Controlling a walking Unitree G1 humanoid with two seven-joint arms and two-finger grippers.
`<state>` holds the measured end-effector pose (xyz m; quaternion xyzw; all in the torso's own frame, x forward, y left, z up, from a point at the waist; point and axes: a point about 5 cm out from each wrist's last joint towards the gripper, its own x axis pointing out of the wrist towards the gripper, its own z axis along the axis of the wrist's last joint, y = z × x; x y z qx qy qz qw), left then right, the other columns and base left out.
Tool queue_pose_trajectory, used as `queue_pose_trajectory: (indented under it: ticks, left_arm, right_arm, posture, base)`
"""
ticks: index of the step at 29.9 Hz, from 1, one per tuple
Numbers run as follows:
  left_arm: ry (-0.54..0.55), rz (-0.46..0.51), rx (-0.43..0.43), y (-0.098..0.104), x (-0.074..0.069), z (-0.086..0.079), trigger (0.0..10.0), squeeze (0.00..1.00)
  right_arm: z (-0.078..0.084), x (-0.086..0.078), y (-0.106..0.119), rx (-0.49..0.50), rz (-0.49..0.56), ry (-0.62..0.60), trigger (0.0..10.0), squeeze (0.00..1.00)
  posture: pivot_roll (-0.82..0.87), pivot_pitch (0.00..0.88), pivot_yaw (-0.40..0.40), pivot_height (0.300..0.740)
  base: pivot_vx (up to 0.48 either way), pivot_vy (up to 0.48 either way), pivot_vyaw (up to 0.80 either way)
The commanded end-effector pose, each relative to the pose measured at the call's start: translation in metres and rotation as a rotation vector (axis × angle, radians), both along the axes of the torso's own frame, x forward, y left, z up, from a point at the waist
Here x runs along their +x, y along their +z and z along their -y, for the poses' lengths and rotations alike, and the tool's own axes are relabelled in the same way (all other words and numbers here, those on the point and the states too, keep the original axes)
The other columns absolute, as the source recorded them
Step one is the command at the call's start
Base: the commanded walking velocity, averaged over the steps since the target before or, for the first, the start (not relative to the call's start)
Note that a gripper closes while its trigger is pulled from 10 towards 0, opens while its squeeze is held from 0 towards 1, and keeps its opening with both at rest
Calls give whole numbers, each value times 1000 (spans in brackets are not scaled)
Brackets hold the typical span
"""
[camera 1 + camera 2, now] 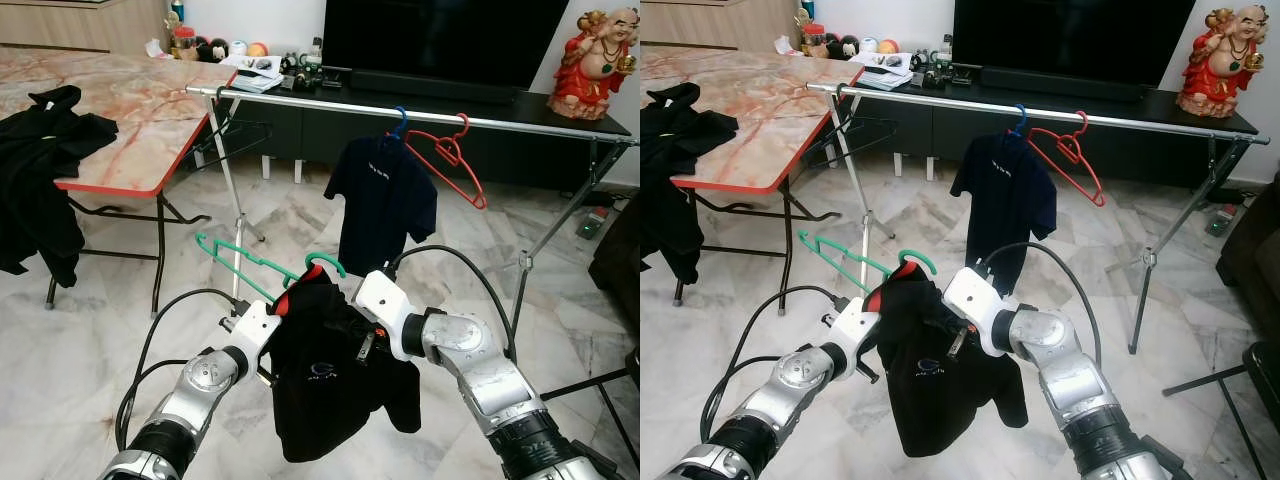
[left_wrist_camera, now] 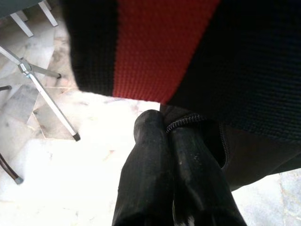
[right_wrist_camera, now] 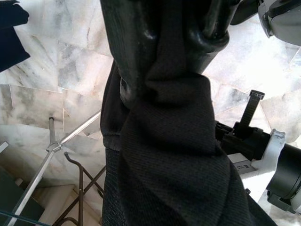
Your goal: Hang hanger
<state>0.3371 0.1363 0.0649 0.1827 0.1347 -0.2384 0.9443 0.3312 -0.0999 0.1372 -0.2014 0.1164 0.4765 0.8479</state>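
A black shirt (image 1: 330, 390) with a red inner collar hangs from my grippers, with a green hanger (image 1: 245, 262) partly in its collar, low in front of me. My left gripper (image 1: 280, 315) is shut on the shirt's collar edge beside the zip (image 2: 188, 120). My right gripper (image 1: 360, 335) is shut on a bunch of the black fabric (image 3: 174, 117) at the other shoulder. The hanger's hook (image 1: 328, 262) stands free above the collar. Beyond it runs the silver clothes rail (image 1: 330, 103). It carries a navy shirt (image 1: 385, 200) on a blue hanger, a bare red hanger (image 1: 450, 160) and a black hanger (image 1: 235, 135).
A marble-topped folding table (image 1: 130, 120) with a black garment (image 1: 40, 160) draped over it stands at the left. The rail's legs (image 1: 525, 265) splay on the marble floor. Behind are a TV console (image 1: 450, 95) and a red figurine (image 1: 595, 60). A dark seat (image 1: 620, 250) stands at the right.
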Motion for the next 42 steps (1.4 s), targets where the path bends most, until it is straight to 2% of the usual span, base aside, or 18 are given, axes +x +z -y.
queue_pose_trajectory:
  ticks: [1,14,16,17,18,22,24,26,27,29,31,33,36,38,42]
  left_arm:
    - [-2,5,-15,2,1,1,0,0]
    - [30,-18,-22,-2,1,0,0,0]
    - [81,-58,33,-9,0,-10,0,0]
    - [116,-76,95,-14,-2,-19,0,0]
    - [124,-80,117,-16,-3,-21,0,0]
    - [168,-108,97,-20,-6,-30,0,0]
    - [190,-131,80,-24,-8,-33,0,0]
    - [217,-148,79,-28,-10,-36,0,0]
    - [217,-148,79,-28,-10,-36,0,0]
    - [225,-159,91,-30,-11,-38,0,0]
    - [226,-162,92,-30,-11,-39,0,0]
    - [226,-163,93,-30,-11,-40,0,0]
    - [225,-165,93,-30,-11,-40,0,0]
    - [224,-165,95,-30,-11,-41,0,0]
    - [225,-164,96,-30,-10,-40,0,0]
  right_arm:
    - [3,1,0,3,4,-5,0,0]
    - [9,0,-4,-14,-5,-17,0,0]
    - [19,1,-8,-67,3,-26,0,0]
    - [28,2,-12,-110,6,-32,0,0]
    - [31,1,-13,-113,2,-36,0,0]
    - [54,2,-17,-91,-41,-101,0,0]
    - [67,-1,-24,-121,-73,-117,0,0]
    - [80,-9,-38,-170,-121,-111,0,0]
    - [80,-9,-38,-170,-121,-111,0,0]
    - [99,-20,-53,-203,-180,-100,0,0]
    - [109,-28,-56,-156,-215,-69,0,0]
    - [113,-33,-57,-130,-239,-40,0,0]
    - [124,-44,-61,-156,-288,16,0,0]
    - [132,-47,-66,-173,-342,0,0,0]
    - [140,-57,-78,-261,-398,34,0,0]
  posture:
    - [3,56,-67,740]
    - [3,56,-67,740]
    - [4,55,-68,740]
    - [4,56,-69,740]
    - [4,56,-69,740]
    - [8,54,-69,740]
    - [5,52,-65,740]
    - [3,49,-62,740]
    - [3,49,-62,740]
    - [4,47,-61,740]
    - [5,45,-58,740]
    - [5,44,-57,740]
    - [3,46,-54,740]
    - [1,47,-53,740]
    - [5,52,-51,740]
  base:
    - [0,0,0]
    - [0,0,0]
    - [0,0,0]
    - [0,0,0]
    - [0,0,0]
    - [0,0,0]
    - [0,0,0]
    - [0,0,0]
    - [0,0,0]
    - [0,0,0]
    - [0,0,0]
    - [0,0,0]
    - [0,0,0]
    - [0,0,0]
    - [0,0,0]
